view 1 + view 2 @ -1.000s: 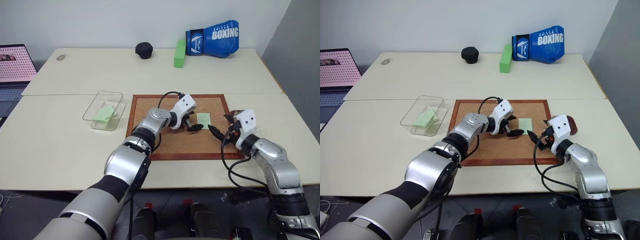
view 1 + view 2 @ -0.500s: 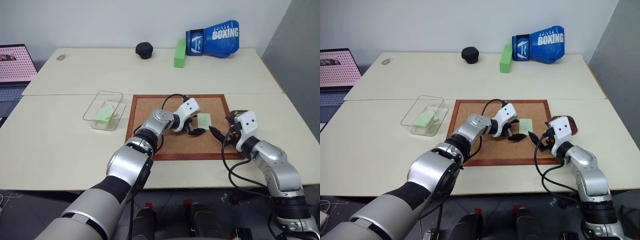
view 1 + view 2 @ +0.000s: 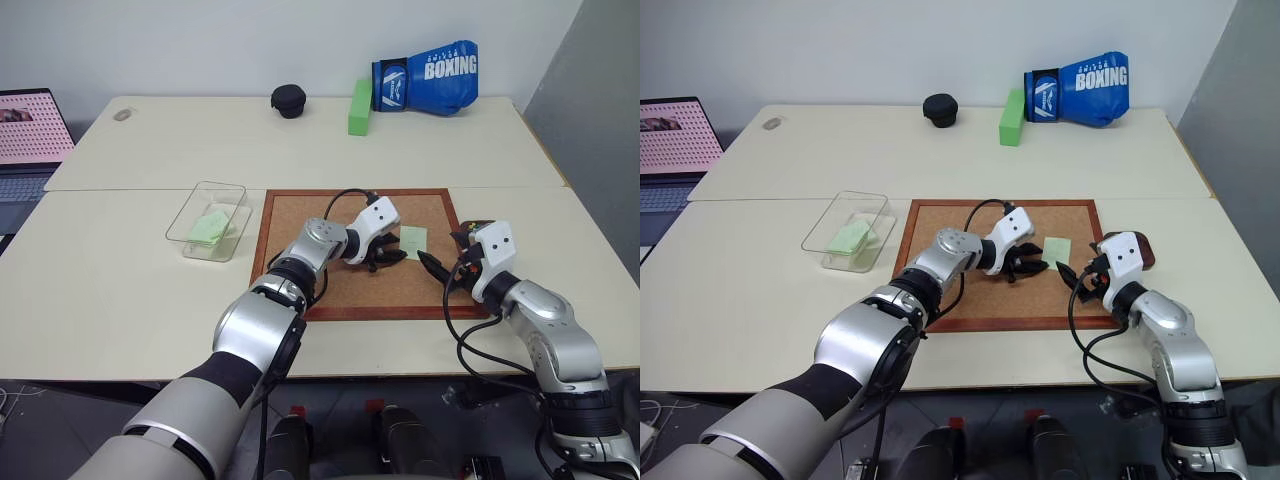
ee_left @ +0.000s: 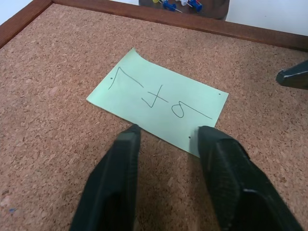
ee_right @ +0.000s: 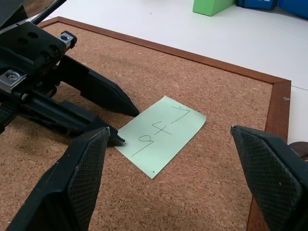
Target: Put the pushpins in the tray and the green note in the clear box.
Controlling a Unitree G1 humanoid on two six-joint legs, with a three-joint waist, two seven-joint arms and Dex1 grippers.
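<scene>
You see the small dark reddish-brown tray (image 3: 478, 228) only partly, behind the right gripper (image 3: 444, 268). The coloured pushpins (image 4: 180, 5) are cut by the left wrist picture's edge. The laptop (image 3: 30, 130) runs off left.

The left arm reaches forward and across toward the robot's right, its wrist bent so the left gripper (image 3: 392, 256) points slightly downward. Its two black fingers (image 4: 120, 163) stand apart with a narrow gap between their tips, both tips low against the surface beneath. The right arm is bent at the elbow, angling inward; the right gripper (image 3: 437, 267) is nearly level, its fingers (image 5: 84, 168) spread wide and holding nothing.
</scene>
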